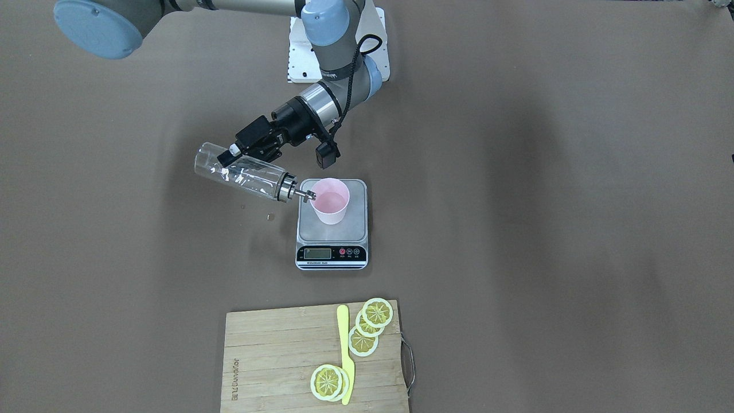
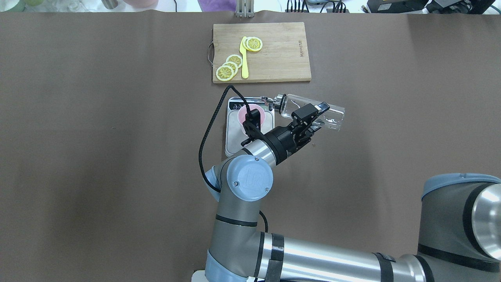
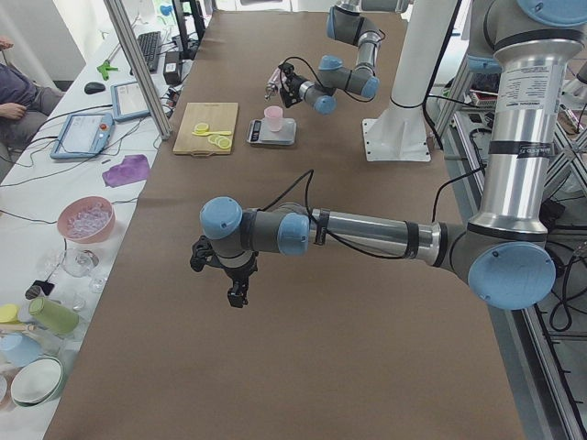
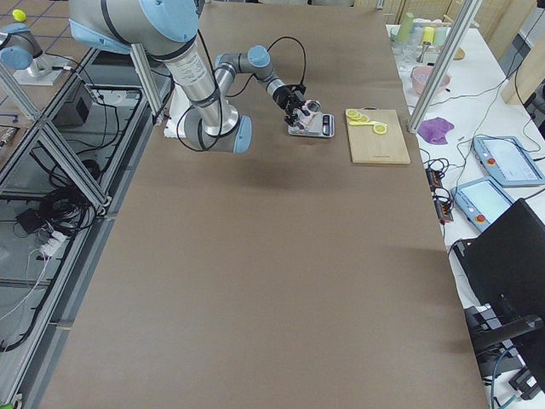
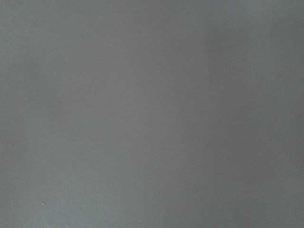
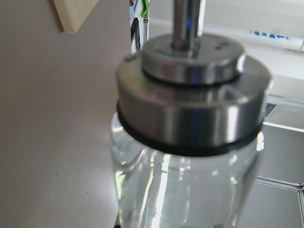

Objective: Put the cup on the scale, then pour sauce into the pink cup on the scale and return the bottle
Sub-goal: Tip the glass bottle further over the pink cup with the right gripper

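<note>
The pale pink cup [image 1: 331, 202] stands upright on the steel platform of the scale [image 1: 331, 253]. My right gripper [image 1: 243, 155] is shut on the clear glass bottle [image 1: 243, 172] around its middle. The bottle is tilted nearly flat, its silver spout [image 1: 303, 195] down at the cup's rim. In the overhead view the bottle [image 2: 313, 111] lies right of the cup [image 2: 243, 113], which the wrist partly hides. The right wrist view is filled by the bottle's metal cap [image 6: 190, 104]. My left gripper [image 3: 237, 284] hangs over bare table far from the scale, and I cannot tell whether it is open or shut.
A wooden cutting board [image 1: 275, 367] with several lemon slices [image 1: 377, 312] and a yellow knife [image 1: 346, 355] lies just beyond the scale, on the operators' side. A small speck [image 1: 270, 217] sits on the brown table beside the scale.
</note>
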Available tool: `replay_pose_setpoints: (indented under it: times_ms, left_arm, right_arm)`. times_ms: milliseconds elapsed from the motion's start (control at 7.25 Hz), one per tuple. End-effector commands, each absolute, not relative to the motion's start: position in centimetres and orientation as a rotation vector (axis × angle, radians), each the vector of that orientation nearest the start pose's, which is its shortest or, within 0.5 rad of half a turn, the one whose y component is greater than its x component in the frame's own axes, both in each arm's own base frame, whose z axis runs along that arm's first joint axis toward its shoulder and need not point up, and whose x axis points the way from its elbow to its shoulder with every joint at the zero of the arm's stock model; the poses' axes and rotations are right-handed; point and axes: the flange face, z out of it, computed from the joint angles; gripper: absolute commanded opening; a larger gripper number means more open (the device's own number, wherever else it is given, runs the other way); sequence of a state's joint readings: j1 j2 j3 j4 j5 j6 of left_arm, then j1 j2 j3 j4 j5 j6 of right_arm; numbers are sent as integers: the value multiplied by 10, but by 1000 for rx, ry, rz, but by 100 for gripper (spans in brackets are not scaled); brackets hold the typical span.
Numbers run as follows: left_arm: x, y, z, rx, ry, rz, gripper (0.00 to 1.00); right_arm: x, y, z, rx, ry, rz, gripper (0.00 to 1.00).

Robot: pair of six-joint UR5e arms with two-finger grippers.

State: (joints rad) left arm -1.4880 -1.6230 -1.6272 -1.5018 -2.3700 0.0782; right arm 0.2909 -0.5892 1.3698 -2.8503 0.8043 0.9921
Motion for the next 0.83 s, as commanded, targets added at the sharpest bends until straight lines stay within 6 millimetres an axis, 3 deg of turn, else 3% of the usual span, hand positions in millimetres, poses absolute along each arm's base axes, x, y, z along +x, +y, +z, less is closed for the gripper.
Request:
replay_pose_setpoints:
  times_ms: [0, 276, 689]
  left_arm:
    - [-19, -518, 610, 34, 800, 168, 99]
    - [-19, -518, 611, 33, 800, 167, 99]
    - [-19, -518, 610, 34, 800, 168, 99]
  right_arm:
    - [-607, -390, 230, 461, 772, -447, 0]
    - [-610, -377, 216, 443, 789, -441, 0]
    - [-609, -371, 218, 422, 830, -443, 0]
